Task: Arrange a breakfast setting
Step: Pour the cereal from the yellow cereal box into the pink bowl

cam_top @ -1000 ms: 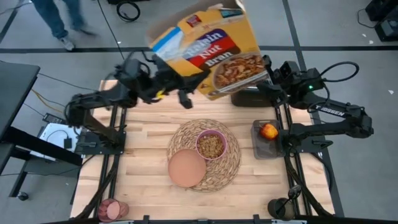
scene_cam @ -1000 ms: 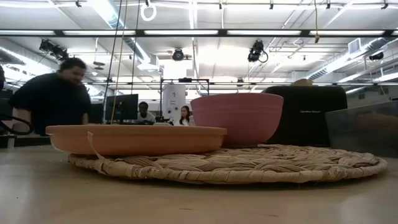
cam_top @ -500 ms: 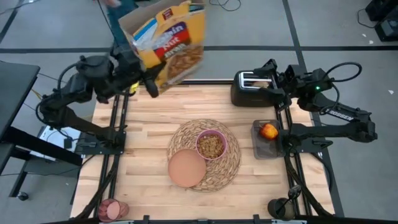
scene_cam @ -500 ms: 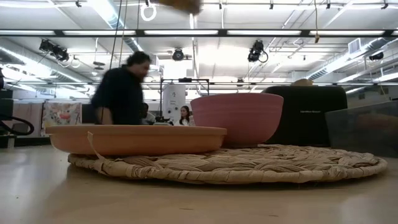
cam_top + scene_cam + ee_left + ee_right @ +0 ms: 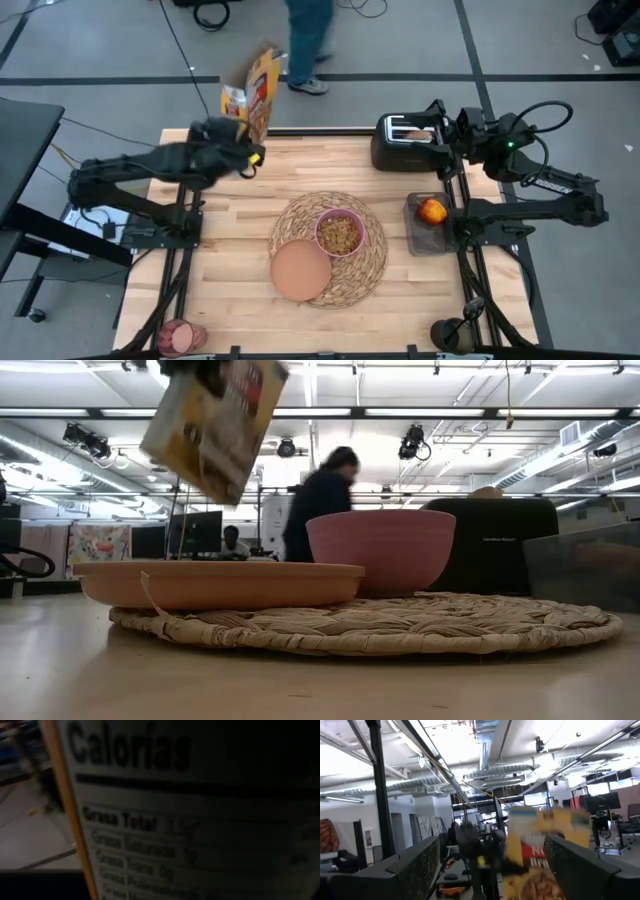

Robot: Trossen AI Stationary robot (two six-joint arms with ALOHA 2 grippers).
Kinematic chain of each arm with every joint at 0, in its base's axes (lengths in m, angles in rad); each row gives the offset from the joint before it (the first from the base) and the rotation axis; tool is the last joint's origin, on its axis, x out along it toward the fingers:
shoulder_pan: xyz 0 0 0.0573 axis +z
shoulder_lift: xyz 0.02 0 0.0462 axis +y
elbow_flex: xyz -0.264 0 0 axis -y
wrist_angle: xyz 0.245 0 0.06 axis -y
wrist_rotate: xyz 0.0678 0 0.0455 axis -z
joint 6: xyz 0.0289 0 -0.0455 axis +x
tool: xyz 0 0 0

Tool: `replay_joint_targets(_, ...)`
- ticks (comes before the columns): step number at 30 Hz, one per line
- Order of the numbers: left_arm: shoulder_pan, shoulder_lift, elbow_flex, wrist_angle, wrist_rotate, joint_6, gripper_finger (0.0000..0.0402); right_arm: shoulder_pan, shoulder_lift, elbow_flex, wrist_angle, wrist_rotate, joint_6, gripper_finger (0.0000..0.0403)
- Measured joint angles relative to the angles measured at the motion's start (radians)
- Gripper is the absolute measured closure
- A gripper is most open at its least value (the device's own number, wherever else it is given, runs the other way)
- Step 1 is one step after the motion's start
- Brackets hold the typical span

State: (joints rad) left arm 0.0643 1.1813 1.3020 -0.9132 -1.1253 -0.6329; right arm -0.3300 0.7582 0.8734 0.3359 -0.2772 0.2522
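Note:
A woven straw placemat [image 5: 365, 270] lies mid-table. On it stand a pink bowl [image 5: 340, 233] with cereal in it and a tan-brown plate [image 5: 299, 270]. A red apple [image 5: 432, 210] sits in a dark tray [image 5: 420, 240] on the right. A pinkish-red tumbler [image 5: 180, 337] is at the near left corner. A toast slice [image 5: 487, 491] sticks out of the black toaster [image 5: 400, 150]. My left gripper [image 5: 243, 155] is shut on a yellow cereal box [image 5: 250, 92] over the far left of the table. My right gripper [image 5: 495, 870] stands open in the air by the toaster. My left gripper holds the cereal box by its end nearest the arm [image 5: 247, 128]. The box's printed narrow panel [image 5: 175, 820] fills the wrist view and hides the fingers. The box [image 5: 215, 420] is lifted clear of the table and tilted.
A person [image 5: 320, 510] walks past behind the table's far edge. Bare wood lies left of the placemat [image 5: 215, 250] and along the near edge. The toaster and the tray take up the table's right side.
My left gripper has carried the cereal box from high over the table's far middle toward the far left and down. Its wrist has turned, so the box now shows edge-on from above instead of front-up. A person has walked from left to right behind the table.

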Motion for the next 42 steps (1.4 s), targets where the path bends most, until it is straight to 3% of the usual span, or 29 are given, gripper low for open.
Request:
replay_joint_targets(6, 0.049, 0.001, -0.266, 0.117, -0.030, -0.177, 0.0229, 0.033, 0.000, 0.000, -0.002, 0.082, 0.006, 0.0045)
replay_joint_targets(11, 0.053, 0.004, -0.417, 0.145, -0.101, -0.321, 0.0229, 0.062, 0.001, 0.000, -0.003, 0.152, 0.017, 0.0045)
replay_joint_targets(19, 0.107, 0.000, -0.506, 0.047, -0.207, -0.513, 0.0229, 0.106, 0.007, 0.000, -0.004, 0.251, 0.015, 0.0045)
replay_joint_targets(26, 0.244, 0.001, -0.576, 0.032, -0.122, -0.641, 0.0228, 0.142, 0.034, 0.000, -0.005, 0.289, 0.017, 0.0045)
replay_joint_targets(32, 0.290, -0.018, -0.577, 0.037, -0.117, -0.634, 0.0197, 0.174, 0.055, 0.000, -0.004, 0.314, 0.017, 0.0045)
replay_joint_targets(42, 0.387, -0.203, -0.575, 0.027, 0.037, -0.477, 0.0091, 0.207, 0.060, 0.000, -0.005, 0.321, 0.009, 0.0045)
